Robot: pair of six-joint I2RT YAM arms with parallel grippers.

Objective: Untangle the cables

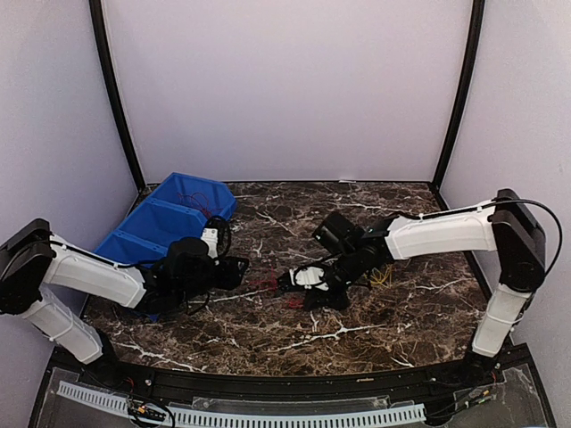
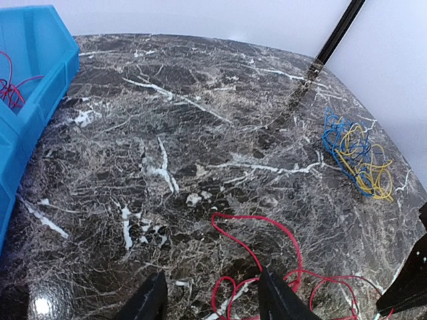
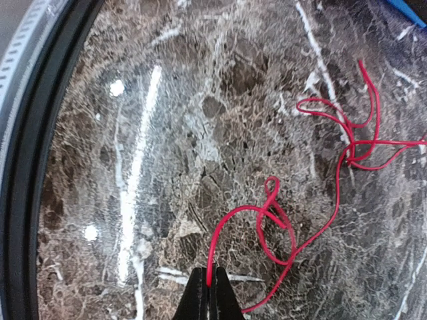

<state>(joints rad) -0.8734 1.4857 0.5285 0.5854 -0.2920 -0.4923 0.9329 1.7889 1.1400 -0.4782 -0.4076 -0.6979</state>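
Several open blue plastic bins (image 1: 169,203) are sitting in a row at the ten o'clock corner of the dark, white-veined marble table (image 1: 401,321). In the left wrist view the farthest one is holding a few loops of thin red and purplish wire (image 2: 8,80).

Out on the stone, the thin red cable (image 3: 313,227) is sprawling in loose loops near the middle of the table. One stretch of it is running straight into the right gripper (image 3: 210,297), whose fingers are pressing together on it. The left gripper (image 2: 215,303) is hovering low with its fingers (image 2: 152,303) standing apart, red loops lying on the stone between them, unpinched.

A small tangle of blue and yellow cables (image 2: 353,153) is lying well apart from the red one, toward two o'clock in the left wrist view.

Along the near edge, the black raised rim (image 3: 20,200) is curving past at the right gripper's nine o'clock. Bare stone is stretching between rim and cable, and more is lying open toward twelve o'clock, up to the pale back wall (image 1: 285,89).
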